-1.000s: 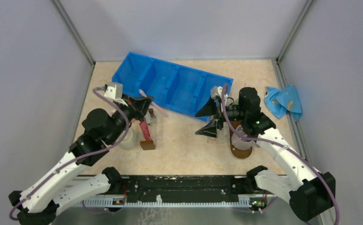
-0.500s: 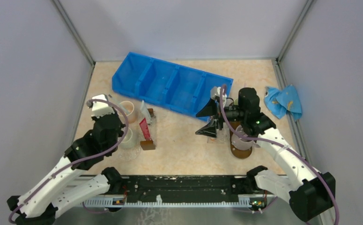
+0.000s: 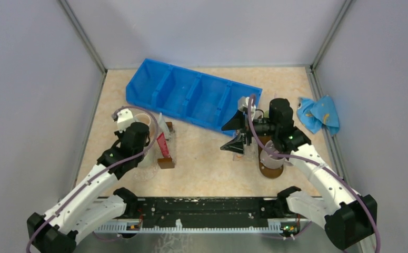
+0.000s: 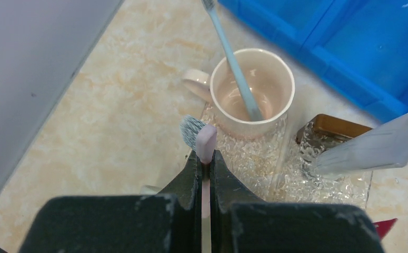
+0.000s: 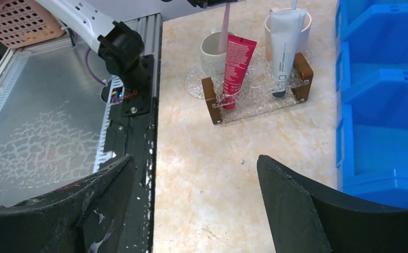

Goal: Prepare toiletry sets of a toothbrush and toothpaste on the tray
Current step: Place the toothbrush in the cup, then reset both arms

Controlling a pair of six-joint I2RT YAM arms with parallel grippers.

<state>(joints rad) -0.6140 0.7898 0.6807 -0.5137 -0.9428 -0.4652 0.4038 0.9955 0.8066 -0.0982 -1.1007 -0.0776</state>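
My left gripper (image 4: 205, 156) is shut on a pale pink toothbrush (image 4: 206, 141), whose bristle head sticks out past the fingertips. In the top view this gripper (image 3: 137, 141) is over a white mug (image 3: 145, 157). In the right wrist view the pink toothbrush (image 5: 225, 26) reaches down to that mug's mouth (image 5: 214, 50). A red toothpaste tube (image 5: 238, 63) and a white tube (image 5: 283, 45) lean on a clear glass holder (image 5: 254, 103). A peach mug (image 4: 251, 89) holds a blue toothbrush (image 4: 232, 58). My right gripper (image 3: 232, 134) is open and empty. The dark brown tray (image 3: 271, 171) lies mostly hidden under the right arm.
A blue compartment bin (image 3: 191, 97) lies across the back. A blue cloth (image 3: 319, 115) sits at the right wall. The clear holder has brown wooden end blocks (image 3: 165, 163). A black rail (image 3: 201, 208) runs along the near edge.
My left arm drew back from the bin toward the left wall, then came forward over the white mug. The right arm has stayed still, jaws open.
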